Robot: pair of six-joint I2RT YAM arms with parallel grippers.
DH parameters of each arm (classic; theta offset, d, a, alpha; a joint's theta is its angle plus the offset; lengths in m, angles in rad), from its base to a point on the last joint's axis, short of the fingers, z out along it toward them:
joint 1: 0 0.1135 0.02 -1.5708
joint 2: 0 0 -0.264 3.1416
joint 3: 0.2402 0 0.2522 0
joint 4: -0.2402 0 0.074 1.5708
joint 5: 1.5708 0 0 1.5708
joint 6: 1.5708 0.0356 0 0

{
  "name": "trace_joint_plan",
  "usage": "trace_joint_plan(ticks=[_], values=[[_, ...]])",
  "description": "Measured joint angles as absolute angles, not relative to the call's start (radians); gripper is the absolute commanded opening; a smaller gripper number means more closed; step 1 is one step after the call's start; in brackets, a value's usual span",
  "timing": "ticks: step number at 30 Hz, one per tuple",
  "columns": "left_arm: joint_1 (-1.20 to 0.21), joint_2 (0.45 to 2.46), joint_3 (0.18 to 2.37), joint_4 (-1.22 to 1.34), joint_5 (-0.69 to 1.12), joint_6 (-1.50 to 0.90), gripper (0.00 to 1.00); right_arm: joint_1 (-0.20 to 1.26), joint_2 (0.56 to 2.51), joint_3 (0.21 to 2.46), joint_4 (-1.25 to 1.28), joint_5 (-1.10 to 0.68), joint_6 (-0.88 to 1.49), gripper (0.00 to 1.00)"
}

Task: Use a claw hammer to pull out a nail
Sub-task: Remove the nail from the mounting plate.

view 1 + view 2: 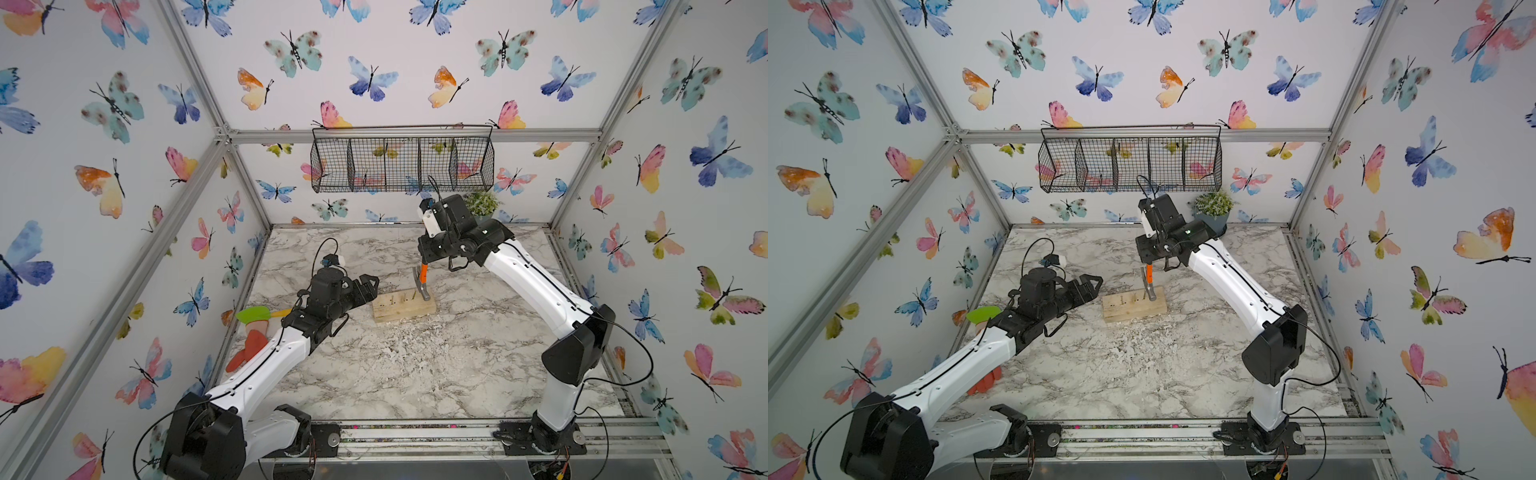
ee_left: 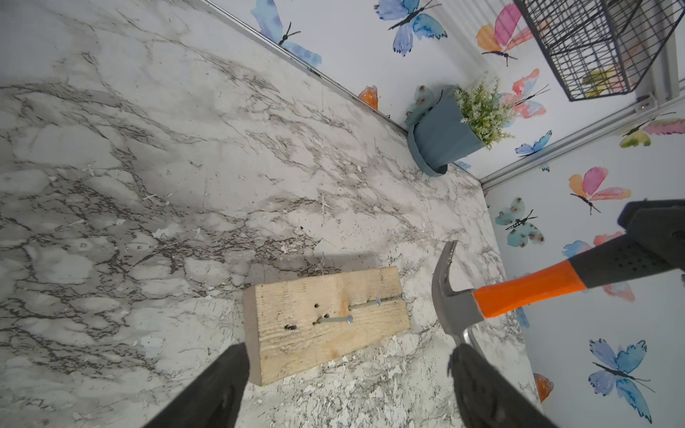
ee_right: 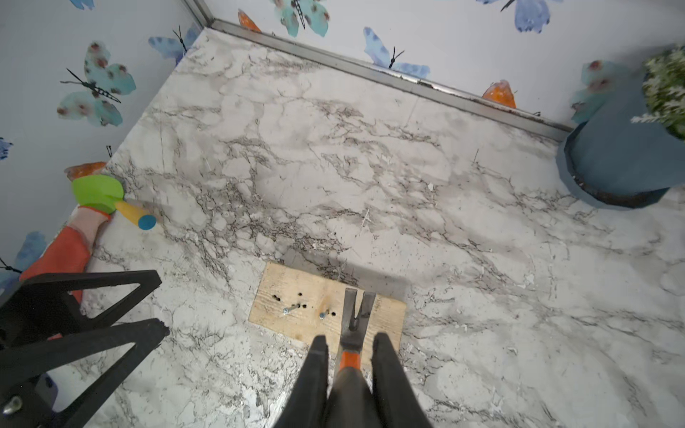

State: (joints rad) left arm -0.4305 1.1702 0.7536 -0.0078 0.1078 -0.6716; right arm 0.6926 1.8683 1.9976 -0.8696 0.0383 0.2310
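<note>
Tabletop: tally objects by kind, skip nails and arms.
wooden block: 1
claw hammer: 1
potted plant: 1
green scoop: 1
orange glove: 1
Total: 5

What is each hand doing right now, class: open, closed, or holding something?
Left hand: open, holding nothing, close to the wooden block.
Right hand: closed on the hammer, gripping its black handle.

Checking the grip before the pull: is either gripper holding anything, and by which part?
The right gripper is shut on the black handle of the orange-necked, steel-headed claw hammer. The left gripper is open and empty.
</note>
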Motion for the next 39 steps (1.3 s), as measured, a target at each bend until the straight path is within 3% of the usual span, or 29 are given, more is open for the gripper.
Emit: trace_joint_plan(ticks=[20, 39], values=[[-0.427, 1.196, 0.801, -0.093, 0.353, -0.529, 0.86, 0.653, 1.907, 1.985, -0.966, -0.096, 0.237, 0.03], [-0.427, 1.194, 0.805, -0.124, 0.403, -0.508, 0.87, 0.617, 1.916, 1.946, -0.953, -0.183, 0.255, 0.03]])
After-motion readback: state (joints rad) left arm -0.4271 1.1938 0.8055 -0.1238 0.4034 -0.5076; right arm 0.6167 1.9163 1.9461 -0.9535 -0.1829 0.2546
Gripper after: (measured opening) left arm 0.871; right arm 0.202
